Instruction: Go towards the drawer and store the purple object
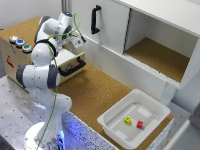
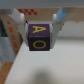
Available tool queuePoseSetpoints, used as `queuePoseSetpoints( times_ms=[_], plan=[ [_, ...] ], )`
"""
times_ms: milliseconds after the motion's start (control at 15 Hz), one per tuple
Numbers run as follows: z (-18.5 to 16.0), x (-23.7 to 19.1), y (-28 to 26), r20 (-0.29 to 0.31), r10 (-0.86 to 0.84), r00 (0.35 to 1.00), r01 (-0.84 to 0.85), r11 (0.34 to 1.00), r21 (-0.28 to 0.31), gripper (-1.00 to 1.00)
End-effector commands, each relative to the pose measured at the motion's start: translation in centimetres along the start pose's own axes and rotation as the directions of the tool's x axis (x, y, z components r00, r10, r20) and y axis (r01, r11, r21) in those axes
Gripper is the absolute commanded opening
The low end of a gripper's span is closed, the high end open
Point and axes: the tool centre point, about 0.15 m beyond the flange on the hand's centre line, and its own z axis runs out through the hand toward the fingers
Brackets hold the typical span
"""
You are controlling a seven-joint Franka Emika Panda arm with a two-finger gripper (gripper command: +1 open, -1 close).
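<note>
The robot's two-finger gripper (image 2: pixel 39 36) is clamped snugly on a purple cube with yellow letters (image 2: pixel 39 37), right over the pulled-out pale wood drawer with a black bar handle (image 1: pixel 71 64) on the exterior view's left. Farther right, a white plastic tub (image 1: pixel 134 117) holds a small yellow cube (image 1: pixel 128 120) and a red one (image 1: pixel 140 124).

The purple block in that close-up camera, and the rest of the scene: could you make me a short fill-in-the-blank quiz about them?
1. The gripper is shut on a ____ block with yellow letters.
2. The drawer with the black bar handle stands ____.
3. The white tub holds a yellow cube and a ____ cube.

Missing words: purple; open; red
</note>
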Motion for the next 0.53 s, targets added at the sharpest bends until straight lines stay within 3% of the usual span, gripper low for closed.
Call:
queuePoseSetpoints(
  times_ms=[0,400,467],
  plan=[
    [6.1,1.5,3.0,0.011,0.132,0.991,-0.128,0.976,-0.174,-1.00],
    [9.4,1.1,3.8,0.106,0.221,0.969,-0.200,0.963,-0.178,-1.00],
    [9.3,1.3,3.9,0.113,0.238,0.965,-0.216,0.960,-0.178,1.00]
  ],
)
